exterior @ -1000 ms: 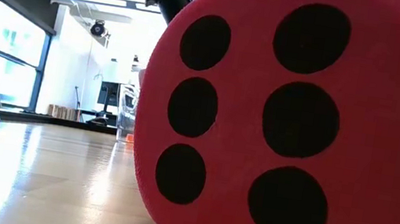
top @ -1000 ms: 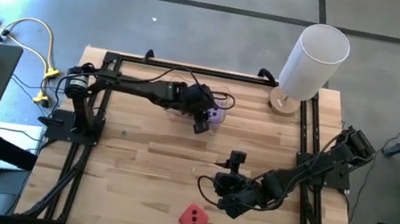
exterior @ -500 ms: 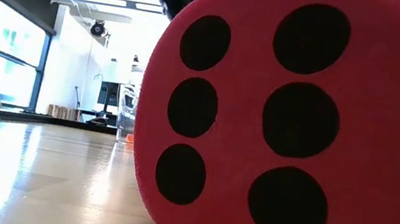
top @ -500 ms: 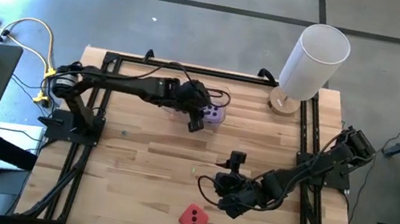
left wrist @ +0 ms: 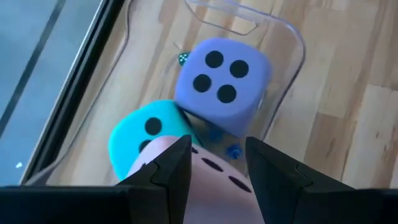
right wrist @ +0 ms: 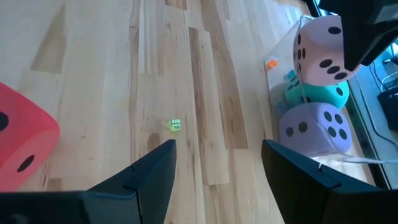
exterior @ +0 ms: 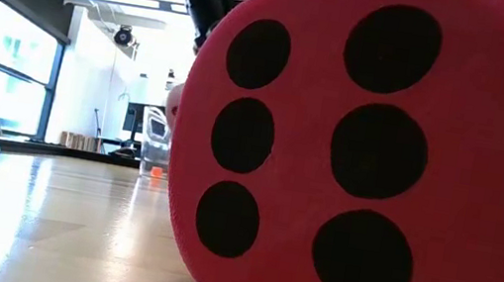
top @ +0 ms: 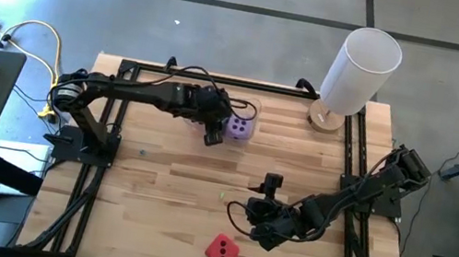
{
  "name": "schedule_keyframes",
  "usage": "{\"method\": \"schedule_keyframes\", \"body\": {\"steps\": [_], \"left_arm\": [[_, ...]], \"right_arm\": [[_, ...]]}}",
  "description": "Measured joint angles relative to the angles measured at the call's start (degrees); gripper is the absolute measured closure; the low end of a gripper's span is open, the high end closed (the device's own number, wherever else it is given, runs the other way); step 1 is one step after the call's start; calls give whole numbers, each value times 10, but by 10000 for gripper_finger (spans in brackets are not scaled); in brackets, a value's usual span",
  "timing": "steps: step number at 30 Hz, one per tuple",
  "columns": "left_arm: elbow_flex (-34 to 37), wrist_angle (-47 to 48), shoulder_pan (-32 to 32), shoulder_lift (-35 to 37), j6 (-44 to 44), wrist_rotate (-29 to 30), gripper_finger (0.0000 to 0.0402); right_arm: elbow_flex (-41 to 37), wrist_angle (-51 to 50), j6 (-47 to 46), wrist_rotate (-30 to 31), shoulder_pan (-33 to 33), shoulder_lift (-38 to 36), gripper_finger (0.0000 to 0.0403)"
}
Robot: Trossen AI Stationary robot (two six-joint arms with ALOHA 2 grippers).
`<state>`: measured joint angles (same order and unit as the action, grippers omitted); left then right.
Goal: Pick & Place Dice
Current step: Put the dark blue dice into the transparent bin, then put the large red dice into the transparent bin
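No brand or writing can be read anywhere; the only markings are the dice pips. Nearest the front edge of the table (top: 149, 218), the red die (top: 222, 251) sits alone on bare wood, six pips facing the low camera, which it nearly fills. Just behind it the right gripper (top: 263, 188) hangs over the middle of the table, fingers spread with nothing between them. A tiny green die (right wrist: 175, 125) lies on the planks near it, and open wood runs from there to the left frame rail.

Farther back, near the far edge, a clear bin (left wrist: 273, 81) holds the purple die (left wrist: 221, 78), four pips up, and the teal die (left wrist: 144, 140) beside it, the two touching. A few small bits, blue and orange, lie in the bin too. The left gripper (left wrist: 217, 165) is over the bin, pinching the pink die (right wrist: 318, 51) between its fingers, above the teal one; whether the pink die touches it I cannot tell.

At the far right corner stands a tall white cylinder (top: 360, 71) on a round wooden base, well apart from the bin. A black frame borders the table on all sides.
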<state>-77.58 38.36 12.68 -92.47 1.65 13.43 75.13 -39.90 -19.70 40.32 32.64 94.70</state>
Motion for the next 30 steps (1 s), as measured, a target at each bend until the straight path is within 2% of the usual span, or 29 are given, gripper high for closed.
{"method": "schedule_keyframes", "body": {"steps": [10,17,22,26,30], "left_arm": [[3,-25,-2,3,-4,17,257],[2,-38,-26,74,-5,18,257],[2,-7,-67,152,30,16,257],[2,55,-114,201,81,14,257],[2,116,-174,226,140,13,257]], "right_arm": [[0,0,0,0,0,0,175],[0,-2,0,0,0,0,175],[0,-2,0,0,7,0,175],[0,6,-14,-4,19,0,175],[0,25,-27,-51,23,0,175]]}}
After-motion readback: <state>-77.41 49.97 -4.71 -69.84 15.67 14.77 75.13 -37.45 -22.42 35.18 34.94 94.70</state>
